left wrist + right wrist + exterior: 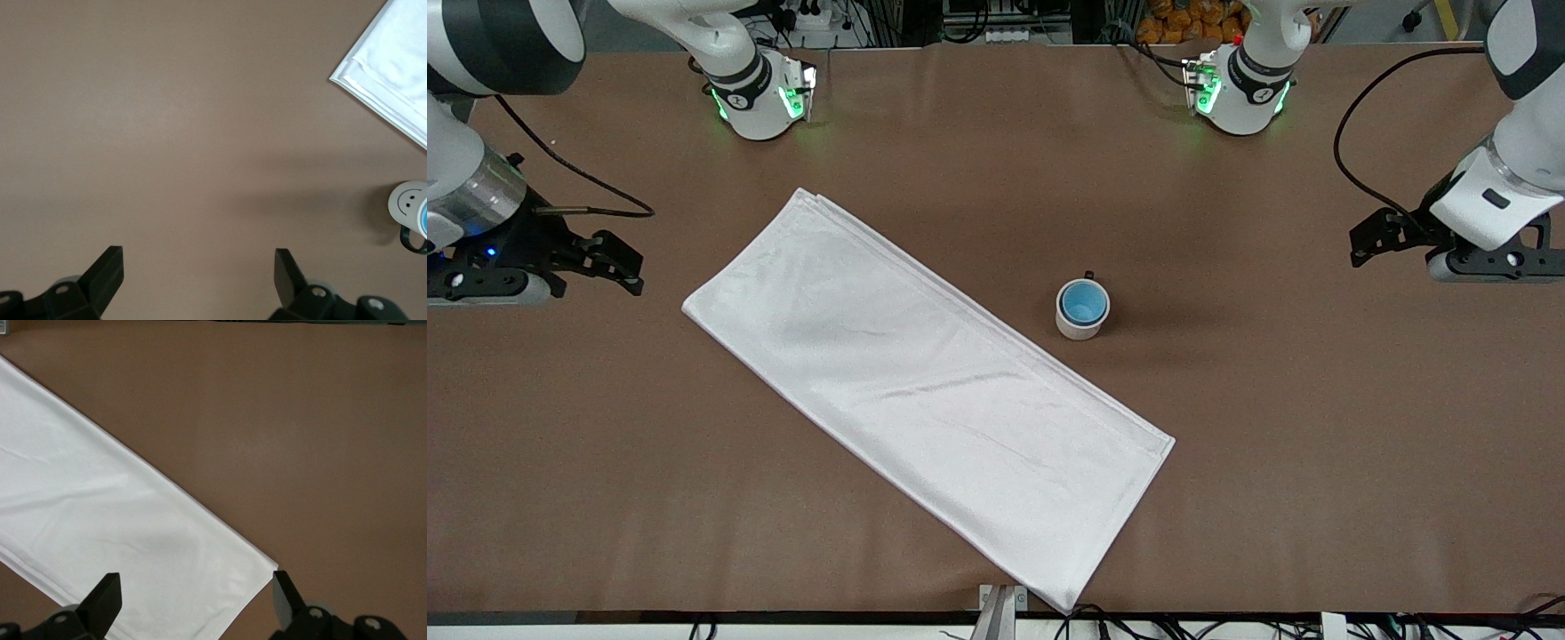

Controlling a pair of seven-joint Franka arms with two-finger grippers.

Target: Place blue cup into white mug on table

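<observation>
The blue cup (1083,302) stands upright inside the white mug (1079,330) on the brown table (1272,400), beside the long edge of the cloth. In the left wrist view the mug (407,202) shows a smiley face, with the blue cup (423,217) in it. My left gripper (1362,240) is open and empty above the table at the left arm's end, well apart from the mug; its jaws (199,267) frame bare table. My right gripper (630,264) is open and empty at the right arm's end, over a corner of the cloth (197,593).
A large white folded cloth (925,391) lies slantwise across the middle of the table, reaching the edge nearest the front camera. It also shows in the left wrist view (393,67) and the right wrist view (100,520). A black cable (578,178) lies by the right arm.
</observation>
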